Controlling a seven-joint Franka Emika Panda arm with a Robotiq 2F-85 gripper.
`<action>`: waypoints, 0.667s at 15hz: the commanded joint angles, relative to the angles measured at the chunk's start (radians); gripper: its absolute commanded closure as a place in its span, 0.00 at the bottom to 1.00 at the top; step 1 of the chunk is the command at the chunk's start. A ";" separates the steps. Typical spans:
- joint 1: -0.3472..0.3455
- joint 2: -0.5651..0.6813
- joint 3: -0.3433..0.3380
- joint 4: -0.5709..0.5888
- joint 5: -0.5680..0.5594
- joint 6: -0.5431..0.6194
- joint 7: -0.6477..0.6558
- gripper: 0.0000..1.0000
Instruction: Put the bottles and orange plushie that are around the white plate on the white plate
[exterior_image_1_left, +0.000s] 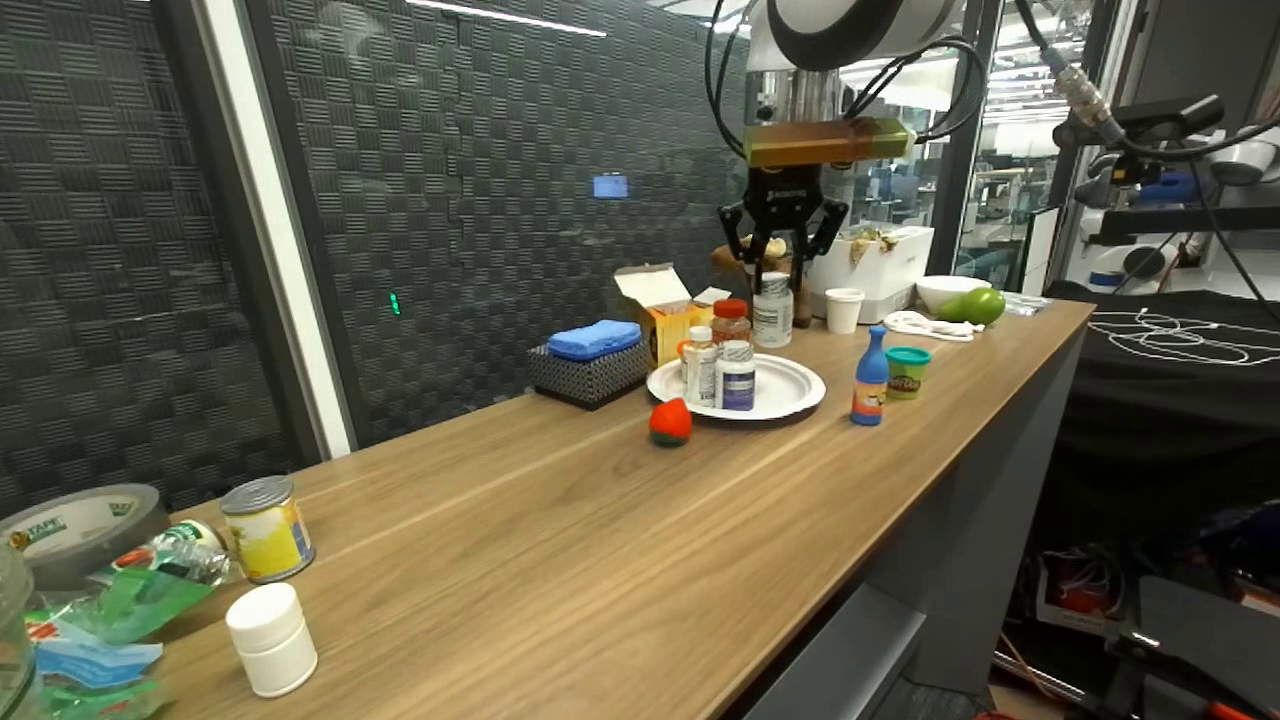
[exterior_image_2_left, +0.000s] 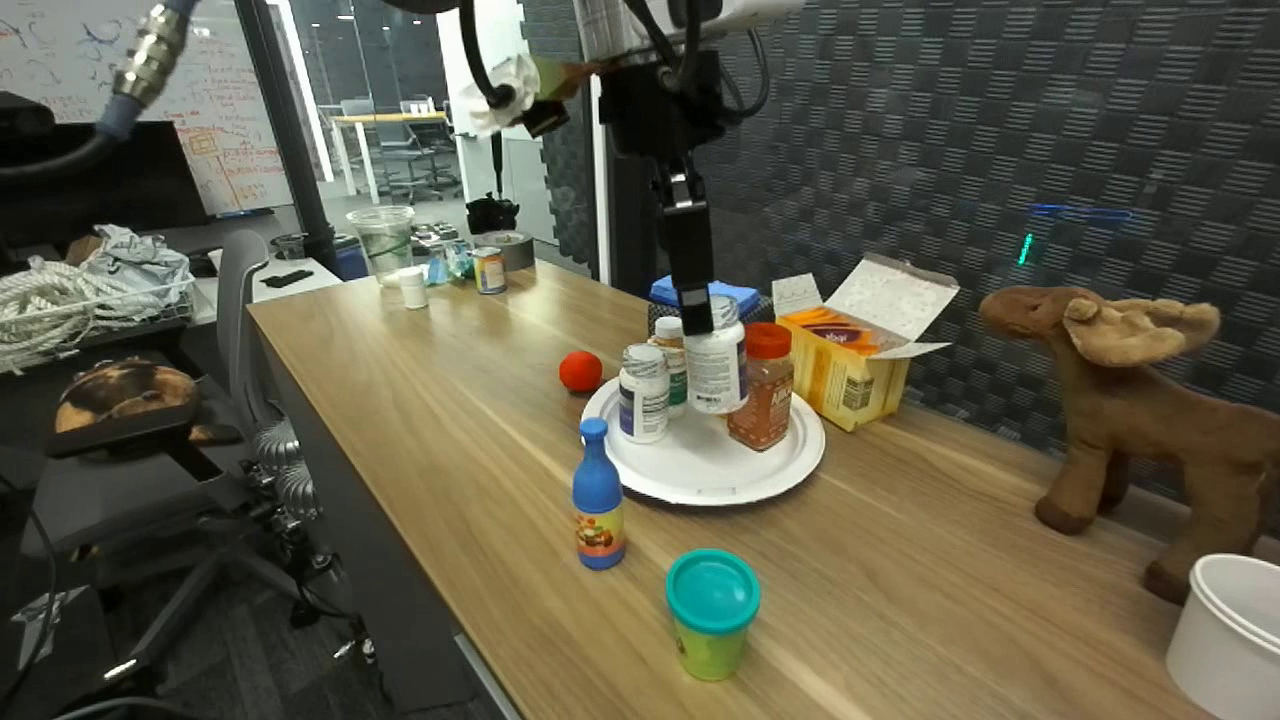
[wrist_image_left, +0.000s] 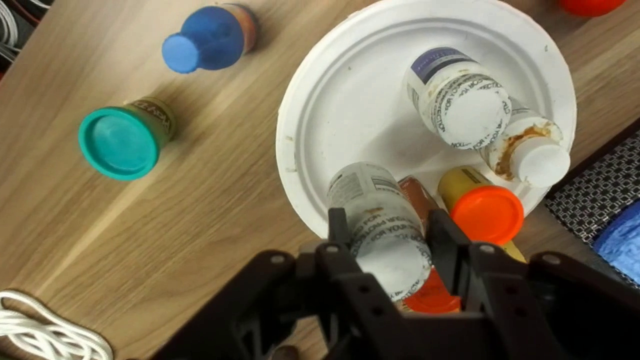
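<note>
My gripper is shut on a white bottle, one finger on each side of its upper part. That bottle hangs upright above the white plate, its base clear of the surface. Standing on the plate are a purple-labelled white bottle, a white-capped bottle, a red-capped jar and a yellow tub with an orange lid. Just off the rim, on the table, sits the orange plushie, cut by the edge in the wrist view. A blue bottle stands beside the plate.
A teal-lidded tub is near the blue bottle. Close to the plate are a patterned box with a blue cloth and an opened yellow carton. A brown moose toy and a paper cup stand farther off.
</note>
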 joint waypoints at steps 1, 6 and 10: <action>-0.009 0.023 -0.003 0.009 0.067 0.025 -0.024 0.81; -0.015 0.060 -0.014 0.019 0.098 0.042 -0.019 0.81; -0.024 0.082 -0.023 0.027 0.119 0.053 -0.028 0.81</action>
